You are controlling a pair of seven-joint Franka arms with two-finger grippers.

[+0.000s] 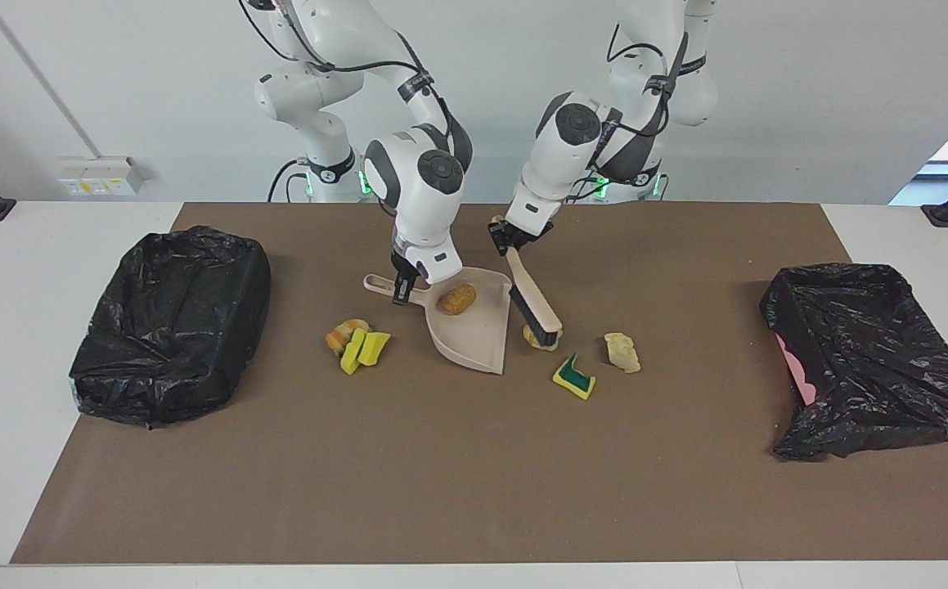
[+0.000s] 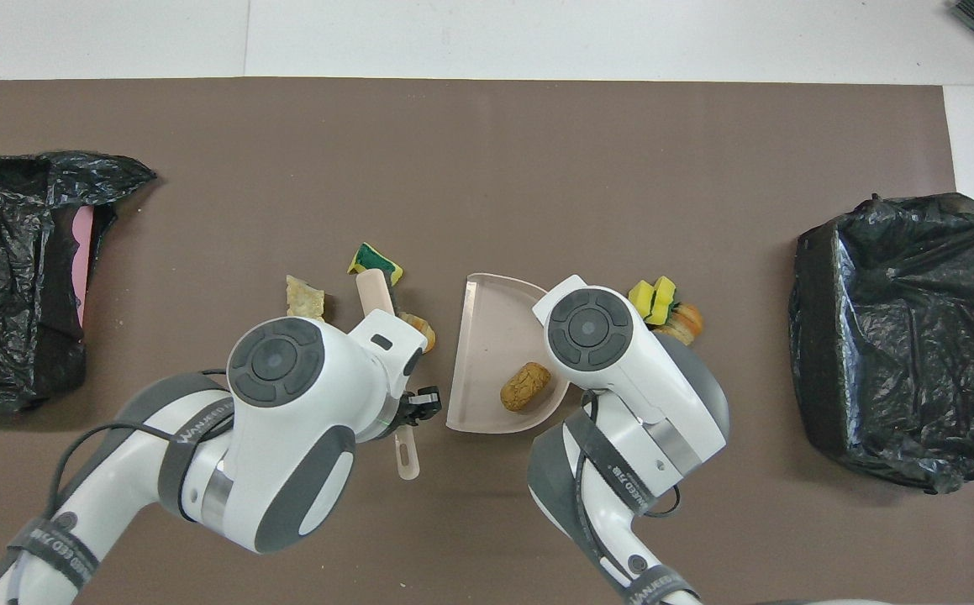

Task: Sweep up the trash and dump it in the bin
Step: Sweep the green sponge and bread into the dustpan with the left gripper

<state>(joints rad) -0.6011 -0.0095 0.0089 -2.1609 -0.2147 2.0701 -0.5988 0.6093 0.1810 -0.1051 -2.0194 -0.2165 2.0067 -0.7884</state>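
Trash first, facing view: you've got one tan lump (image 1: 457,298) in the dustpan (image 1: 474,331), near its handle end. An orange lump (image 1: 537,337) sits under the brush (image 1: 532,298) bristles, just beside the pan's open edge, at the pan's 3 o'clock. At 4 o'clock from the pan lies the yellow-and-green sponge piece (image 1: 574,377), with the cream lump (image 1: 622,352) beside it. At the pan's 9 o'clock, a cluster of yellow wedges (image 1: 364,347) touches another orange lump (image 1: 340,334).

Right gripper (image 1: 402,290) is clamped on the dustpan handle. Left gripper (image 1: 509,238) is closed on the brush handle, brush tilted, bristles raised above the mat.

Black-bagged bins: one (image 1: 171,323) at 9 o'clock, one (image 1: 870,356) at 3 o'clock, both well apart from the scraps.

Overhead view: the left arm (image 2: 285,403) covers its gripper and most of the brush; you see only the handle tip and the head end. It half hides the orange lump. The right arm's wrist (image 2: 587,323) covers the pan handle. The pink inner wall (image 2: 81,260) of one bin shows better here.
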